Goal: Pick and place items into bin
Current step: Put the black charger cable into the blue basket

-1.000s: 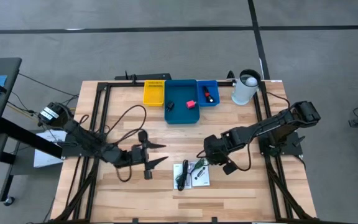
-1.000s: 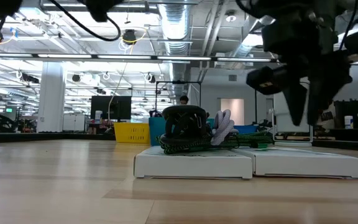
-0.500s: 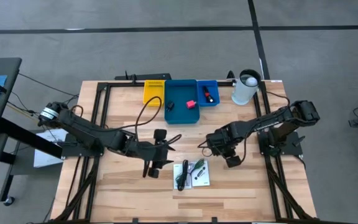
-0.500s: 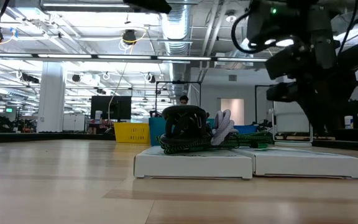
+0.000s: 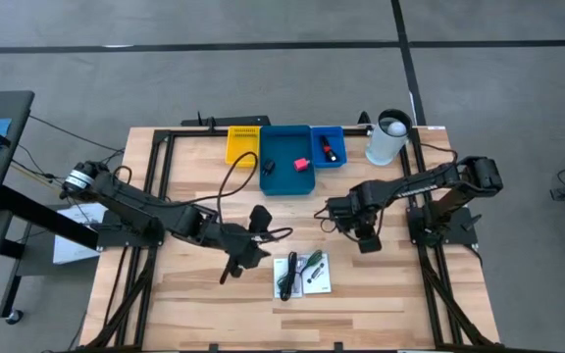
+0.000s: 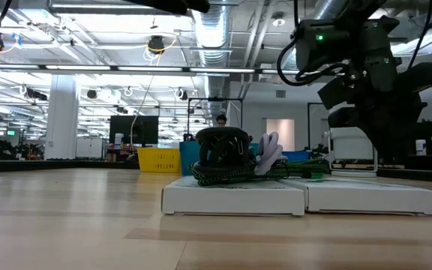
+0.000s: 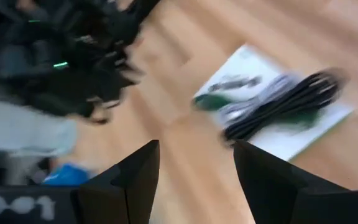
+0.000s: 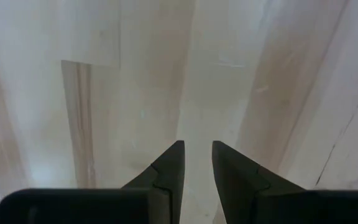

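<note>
Your left end effector hangs open beside the cards; right end effector empty, fingers narrowly parted.

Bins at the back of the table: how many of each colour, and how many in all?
Yellow bin: 1
Large teal-blue bin: 1
Small blue bin: 1
Total: 3 bins, side by side in a row.

My left wrist view is motion-blurred: the white cards and the black and green pieces on them smear together. From overhead, the small things in the blue bin at 12 o'clock are too small to identify.
</note>
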Robot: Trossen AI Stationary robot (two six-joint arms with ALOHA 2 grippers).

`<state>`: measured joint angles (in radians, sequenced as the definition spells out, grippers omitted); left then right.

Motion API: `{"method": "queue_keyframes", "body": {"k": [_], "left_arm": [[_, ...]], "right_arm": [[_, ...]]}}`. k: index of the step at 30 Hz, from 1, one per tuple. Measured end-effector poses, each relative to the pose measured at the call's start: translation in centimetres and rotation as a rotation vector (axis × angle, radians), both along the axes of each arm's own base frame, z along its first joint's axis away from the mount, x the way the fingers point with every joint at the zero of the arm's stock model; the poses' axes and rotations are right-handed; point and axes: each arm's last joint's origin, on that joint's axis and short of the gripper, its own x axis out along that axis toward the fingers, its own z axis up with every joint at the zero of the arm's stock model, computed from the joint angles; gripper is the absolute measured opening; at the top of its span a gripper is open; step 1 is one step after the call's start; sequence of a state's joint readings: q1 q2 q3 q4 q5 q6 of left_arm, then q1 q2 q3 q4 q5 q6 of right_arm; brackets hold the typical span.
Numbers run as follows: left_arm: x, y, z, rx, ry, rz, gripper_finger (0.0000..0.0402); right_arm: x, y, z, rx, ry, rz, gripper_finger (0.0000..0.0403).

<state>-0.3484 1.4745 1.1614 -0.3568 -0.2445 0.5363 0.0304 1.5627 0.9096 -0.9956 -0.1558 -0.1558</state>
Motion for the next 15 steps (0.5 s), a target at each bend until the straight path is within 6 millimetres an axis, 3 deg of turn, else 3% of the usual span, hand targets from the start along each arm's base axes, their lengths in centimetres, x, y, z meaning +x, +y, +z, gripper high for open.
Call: {"method": "queue_keyframes", "body": {"k": [11,15], "left_arm": [[-0.1,-0.6,0.0,-0.156,0.035,-0.052,0.0196],[1.1,-0.5,-1.3,-0.216,0.104,-0.042,0.0196]], "right_arm": [[0.3,-0.1,0.0,0.003,-0.037,0.006,0.0077],[0.5,-0.9,0.0,0.004,-0.059,-0.003,0.0077]]}}
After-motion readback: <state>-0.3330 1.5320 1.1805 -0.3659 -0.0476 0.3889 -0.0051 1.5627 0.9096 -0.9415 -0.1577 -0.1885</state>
